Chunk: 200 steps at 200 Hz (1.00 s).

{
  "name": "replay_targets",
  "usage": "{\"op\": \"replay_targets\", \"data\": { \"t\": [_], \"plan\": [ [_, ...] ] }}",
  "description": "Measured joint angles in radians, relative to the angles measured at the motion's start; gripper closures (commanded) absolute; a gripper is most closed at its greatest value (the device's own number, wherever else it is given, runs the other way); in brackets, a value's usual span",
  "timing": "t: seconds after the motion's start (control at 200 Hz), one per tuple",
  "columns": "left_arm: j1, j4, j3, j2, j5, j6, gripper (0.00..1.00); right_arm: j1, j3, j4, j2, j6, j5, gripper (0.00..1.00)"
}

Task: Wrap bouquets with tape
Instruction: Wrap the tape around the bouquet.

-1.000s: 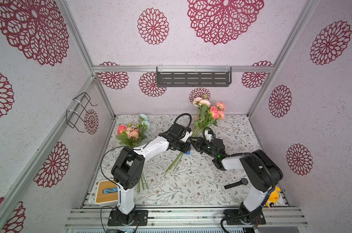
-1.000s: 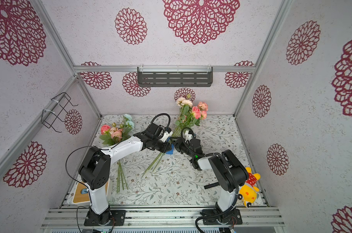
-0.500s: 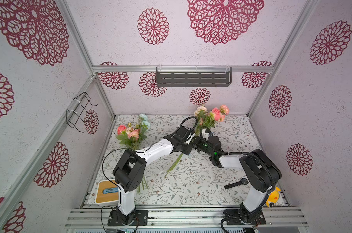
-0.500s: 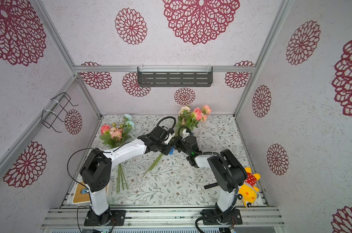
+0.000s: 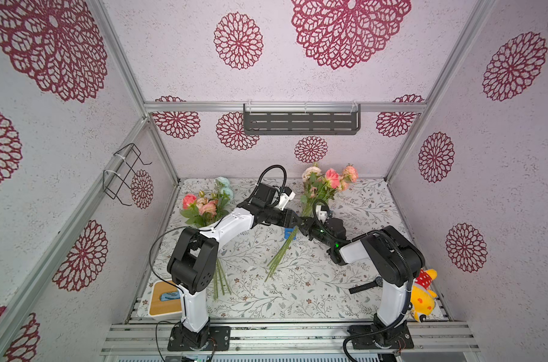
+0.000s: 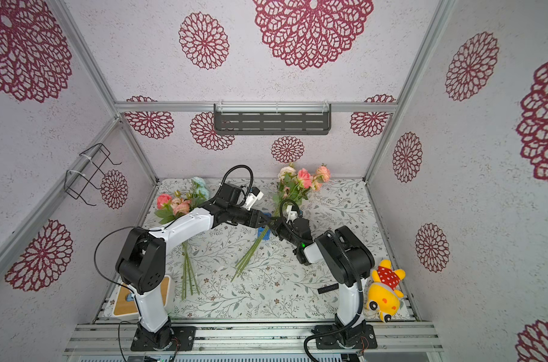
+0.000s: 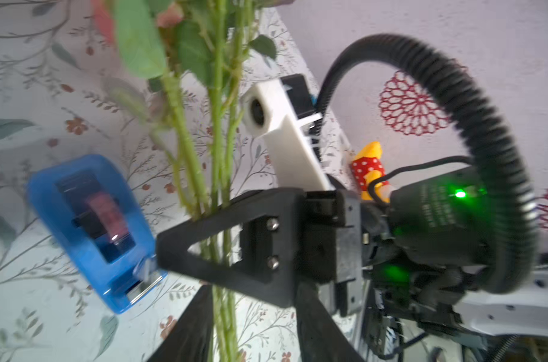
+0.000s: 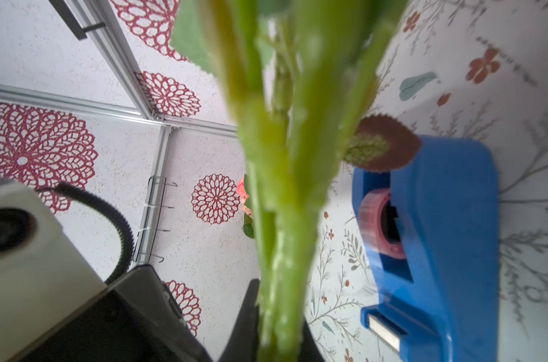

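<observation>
1. Table has a leaf-print cover; walls are pale with red rosettes; grey shelf on back wall, wire rack on side wall.
2. Right gripper clamps peach bouquet stems mid-table, blooms toward back wall.
3. Left gripper jaws parted, astride same stems.
4. Tape dispenser on table, just beside stems.
5. Blue-bloom bouquet lies far-left.

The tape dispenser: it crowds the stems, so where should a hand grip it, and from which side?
Probably pinch the tape dispenser across its long blue side walls at the roll, coming from above, away from the stems: those walls are flat and parallel, the cutter end narrow.
</observation>
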State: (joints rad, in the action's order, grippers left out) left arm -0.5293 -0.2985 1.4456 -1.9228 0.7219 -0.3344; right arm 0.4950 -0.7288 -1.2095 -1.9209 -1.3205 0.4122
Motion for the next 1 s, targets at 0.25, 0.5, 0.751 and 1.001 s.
{"op": "replay_targets", "data": {
  "t": [0.25, 0.5, 0.751, 1.001],
  "plan": [
    [0.018, 0.098, -0.011, -0.063, 0.171, -0.023, 0.53, 0.002, 0.003, -0.011, -0.005, 0.01, 0.042, 1.0],
    [0.027, 0.091, -0.107, 0.032, 0.114, -0.022, 0.43, -0.006, 0.004, -0.008, 0.0, 0.019, 0.042, 1.0],
    [0.026, 0.057, -0.178, 0.066, 0.085, -0.031, 0.36, -0.026, -0.002, -0.036, 0.033, 0.024, 0.029, 1.0],
    [0.021, 0.055, -0.1, -0.008, 0.129, -0.046, 0.64, -0.014, -0.033, -0.043, 0.033, 0.027, 0.033, 1.0]
  ]
}}
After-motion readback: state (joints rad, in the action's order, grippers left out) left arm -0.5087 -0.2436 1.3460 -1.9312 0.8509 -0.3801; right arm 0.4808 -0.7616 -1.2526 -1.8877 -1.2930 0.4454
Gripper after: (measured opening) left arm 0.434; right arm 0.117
